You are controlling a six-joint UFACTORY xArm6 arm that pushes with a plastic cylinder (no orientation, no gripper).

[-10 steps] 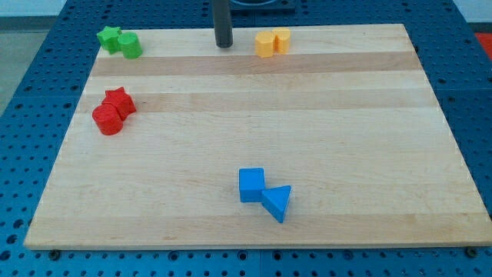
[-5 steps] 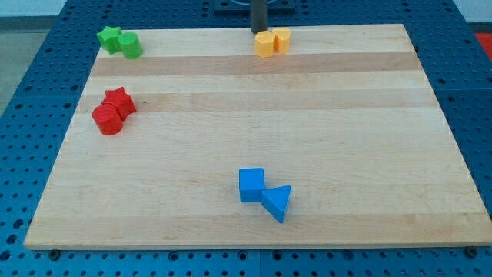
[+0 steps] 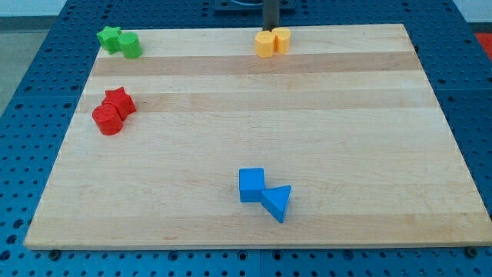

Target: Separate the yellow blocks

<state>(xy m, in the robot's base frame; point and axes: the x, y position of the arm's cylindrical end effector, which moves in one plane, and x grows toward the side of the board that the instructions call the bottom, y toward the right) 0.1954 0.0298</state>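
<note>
The wooden board (image 3: 254, 138) fills most of the view. Near its bottom sit a blue cube (image 3: 251, 185) and a blue triangular block (image 3: 277, 202), touching. At the left, a red star (image 3: 119, 101) touches a red cylinder (image 3: 107, 119); top left, a green star (image 3: 109, 37) touches a green cylinder (image 3: 130, 46). At the top edge, the two yellow blocks (image 3: 272, 41) sit pressed together. I carry no claw, only a rod; my tip (image 3: 270, 30) stands just behind the pair, at their seam

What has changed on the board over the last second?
Only my tip moved: it slid toward the view's right along the top edge and now sits just behind the two touching yellow blocks. The yellow, green, red and blue pairs have not shifted.
</note>
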